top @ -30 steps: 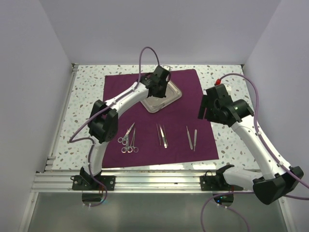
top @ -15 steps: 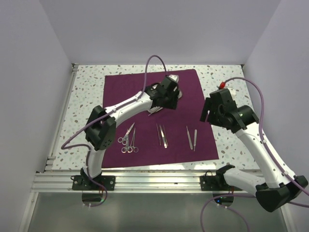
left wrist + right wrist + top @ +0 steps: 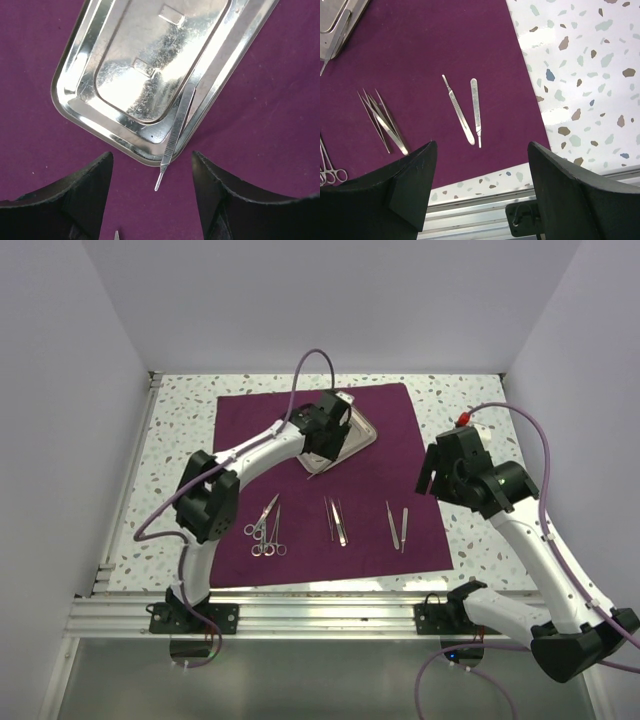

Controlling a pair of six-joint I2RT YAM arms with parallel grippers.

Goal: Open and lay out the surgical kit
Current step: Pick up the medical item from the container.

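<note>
The dark purple cloth (image 3: 240, 420) lies spread flat. On its far part sits the steel tray (image 3: 362, 432), shown close up in the left wrist view (image 3: 125, 75). A slim handle (image 3: 177, 125) leans over the tray's near rim, its tip on the cloth. My left gripper (image 3: 328, 425) hovers open above it (image 3: 151, 165) with nothing between the fingers. In a row on the near cloth lie ring-handled scissors (image 3: 265, 530), tweezers (image 3: 336, 520) and two slim handles (image 3: 397, 525). My right gripper (image 3: 428, 472) hangs open (image 3: 481, 150) over the cloth's right edge, above the two handles (image 3: 467, 115).
Speckled tabletop (image 3: 470, 530) shows around the cloth. An aluminium rail (image 3: 320, 615) runs along the near edge. White walls stand to the left, right and back.
My left gripper went from shut to open and swung right over the tray, then back left. The slim handle now pokes over the tray's rim. The right arm barely shifted.
</note>
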